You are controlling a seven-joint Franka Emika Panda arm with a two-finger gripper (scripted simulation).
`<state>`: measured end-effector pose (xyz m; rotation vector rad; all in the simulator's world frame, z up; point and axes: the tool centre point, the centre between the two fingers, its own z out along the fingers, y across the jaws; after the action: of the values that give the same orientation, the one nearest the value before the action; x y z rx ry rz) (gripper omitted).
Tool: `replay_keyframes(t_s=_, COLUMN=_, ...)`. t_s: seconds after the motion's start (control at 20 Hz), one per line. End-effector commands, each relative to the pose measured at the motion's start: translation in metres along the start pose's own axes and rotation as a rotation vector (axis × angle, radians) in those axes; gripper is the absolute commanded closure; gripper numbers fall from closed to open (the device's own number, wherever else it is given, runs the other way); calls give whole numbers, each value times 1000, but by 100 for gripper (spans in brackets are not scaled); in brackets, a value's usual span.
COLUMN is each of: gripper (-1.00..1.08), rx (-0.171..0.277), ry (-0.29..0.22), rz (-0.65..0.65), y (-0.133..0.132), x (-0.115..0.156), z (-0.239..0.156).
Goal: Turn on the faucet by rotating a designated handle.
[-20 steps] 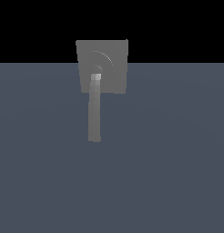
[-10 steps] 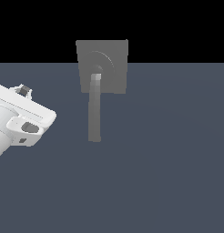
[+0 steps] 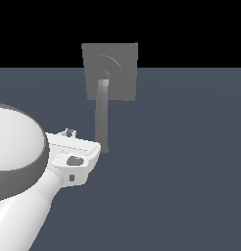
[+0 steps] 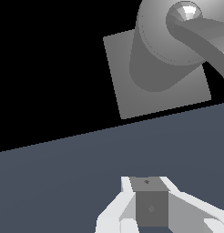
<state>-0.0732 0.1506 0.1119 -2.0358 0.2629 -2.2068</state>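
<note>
The faucet (image 3: pixel 110 71) is standing at the far edge of the dark floor, its square plate upright and facing the exterior view. The handle (image 3: pixel 101 115) is running from the round boss toward the near side, so its long axis is lying almost straight far-to-near, with the free end pointing nearest.

The gripper (image 3: pixel 77 149) is sitting just beside that free end, on the exterior view's left of it — close, though whether it is touching the bar cannot be told from here. The bulk of the white arm is filling the near left corner behind it. In the wrist view, the gripper (image 4: pixel 149 207) is showing as a white body with a grey block in the middle, and the plate and boss are lying ahead of it, with the bar leaving the frame at the side.

The fingers are not separating clearly in either view, so I cannot tell how wide the jaws are standing.

My judgement: the handle's tip lies to the right of the tool — so the turn likely depends on pushing sideways across the bar's long axis, near its free end, where leverage about the boss is greatest.
</note>
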Motion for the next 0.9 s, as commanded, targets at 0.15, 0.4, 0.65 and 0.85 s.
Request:
replay_keyframes(t_s=0.15, gripper=108, rx=-49, ry=-57, rz=-144, y=35, x=-18, z=-7)
replay_keyframes(t_s=0.4, gripper=108, rx=-58, ry=-69, rz=-173, y=42, x=-21, z=-8)
replay_keyframes(t_s=0.65, gripper=108, rx=-58, ry=-68, rz=-171, y=49, x=-19, z=-8)
replay_keyframes(t_s=0.85, gripper=108, rx=-58, ry=-68, rz=-171, y=63, x=-16, z=-9)
